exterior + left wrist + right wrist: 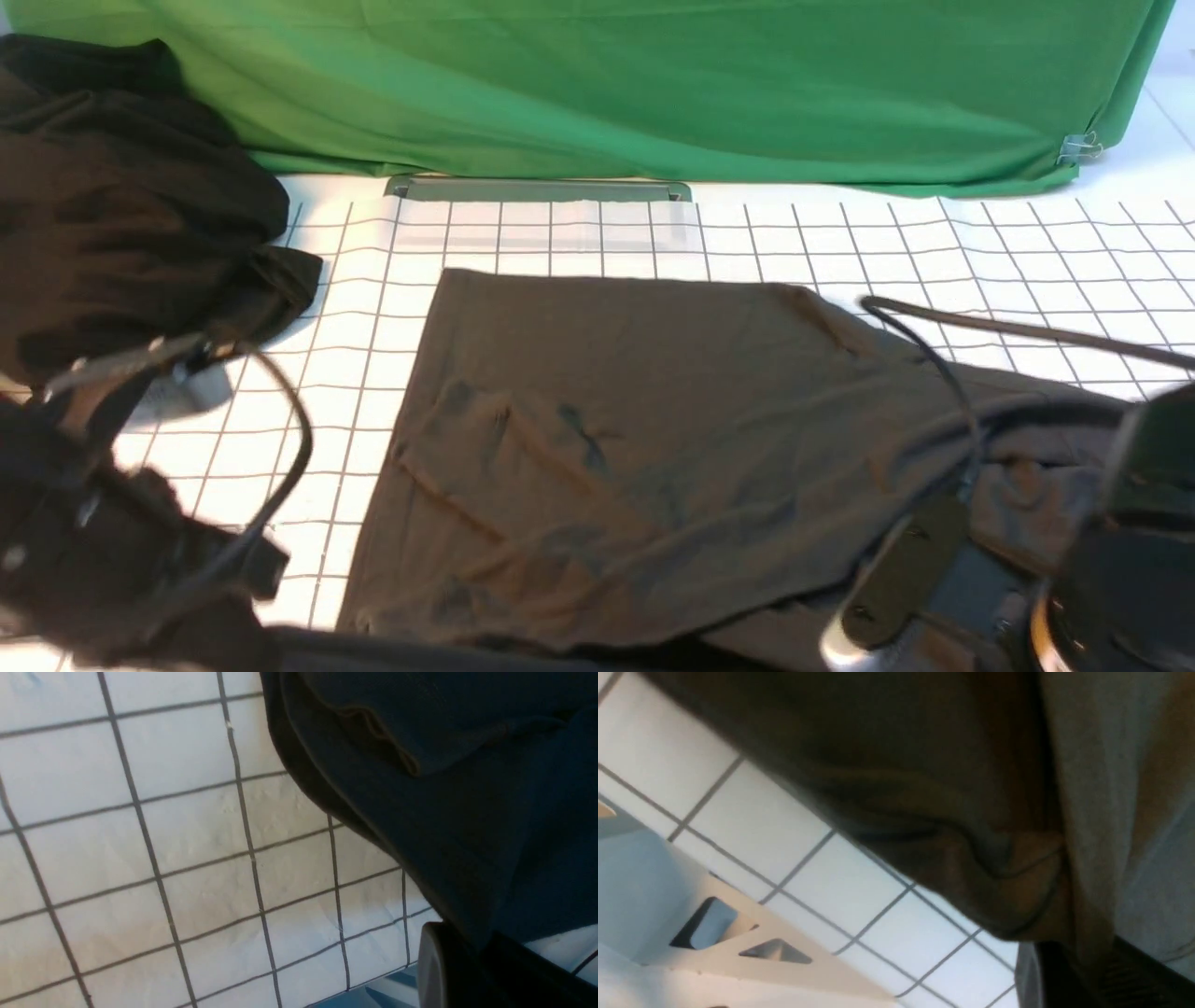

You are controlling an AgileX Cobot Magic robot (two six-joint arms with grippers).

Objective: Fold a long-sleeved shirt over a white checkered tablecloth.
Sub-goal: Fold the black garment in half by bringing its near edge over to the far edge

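The long-sleeved shirt (635, 429), dark charcoal, lies spread over the middle of the white checkered tablecloth (364, 308), its near edge bunched toward both arms. In the left wrist view my left gripper (472, 947) is shut on a fold of the shirt (467, 788), which hangs above the tablecloth (140, 858). The left arm (84, 523) is blurred at the near left. My right gripper (1069, 952) is shut on the shirt's hemmed edge (924, 765), lifted off the tablecloth (840, 891). It sits at the near right (868, 616). No logo or neck label shows.
A jet-black heap of cloth (121, 205) lies at the far left. The green backdrop (653, 84) hangs behind, with a grey slot (541, 189) at its foot. A black cable (934, 373) crosses the shirt's right side. A white frame (691, 933) lies beyond the table's edge.
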